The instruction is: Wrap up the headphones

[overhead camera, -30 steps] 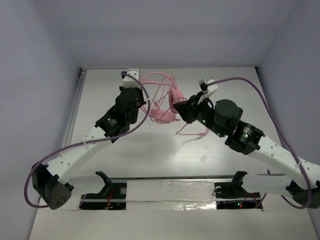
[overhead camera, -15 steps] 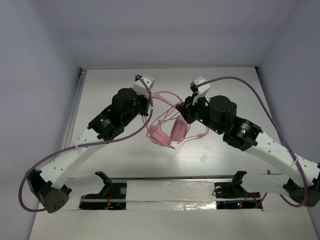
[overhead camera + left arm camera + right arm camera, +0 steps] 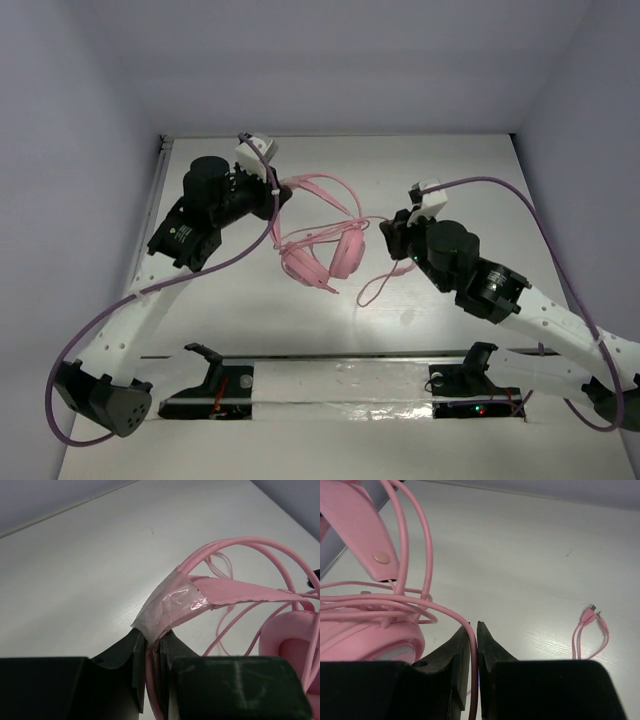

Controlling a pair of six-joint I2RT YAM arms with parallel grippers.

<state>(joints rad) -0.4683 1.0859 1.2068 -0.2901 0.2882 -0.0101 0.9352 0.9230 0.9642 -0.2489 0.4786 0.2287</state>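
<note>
Subject: pink headphones (image 3: 325, 250), with the earcups (image 3: 330, 258) taken as the reference point. The earcups sit low over the middle of the tabletop (image 3: 450, 170). Whether they rest on it cannot be told.

Left hand (image 3: 152, 641): left of the earcups and beyond them, clamped narrow on the headband (image 3: 240, 587) at a patch wrapped in clear tape (image 3: 167, 605). The band arches from that grip down to the earcups.

Right hand (image 3: 474, 630): just right of the earcups, jaws nearly together and pinching the thin cord (image 3: 427, 605) between the tips. Several loops of cord already hang about the band and cups. The plugs (image 3: 594, 611) lie loose on the tabletop, right of the earcups and slightly farther from the arm bases.

Handling assessment:
- Weight – judged light. One hand carries the set by the band alone.
- Headband – springy rather than rigid, so it should flex and swing under side load. The taped patch looks glossy and may slip in the jaws.
- Cord – limp and thin, with no shape of its own. It will slide through a light pinch and slacken off the loops unless kept taut.
- Earcups – soft padding, a poor place to grip.

Recommended holds: the band near its crown for support, and the cord close to the last loop for winding.
</note>
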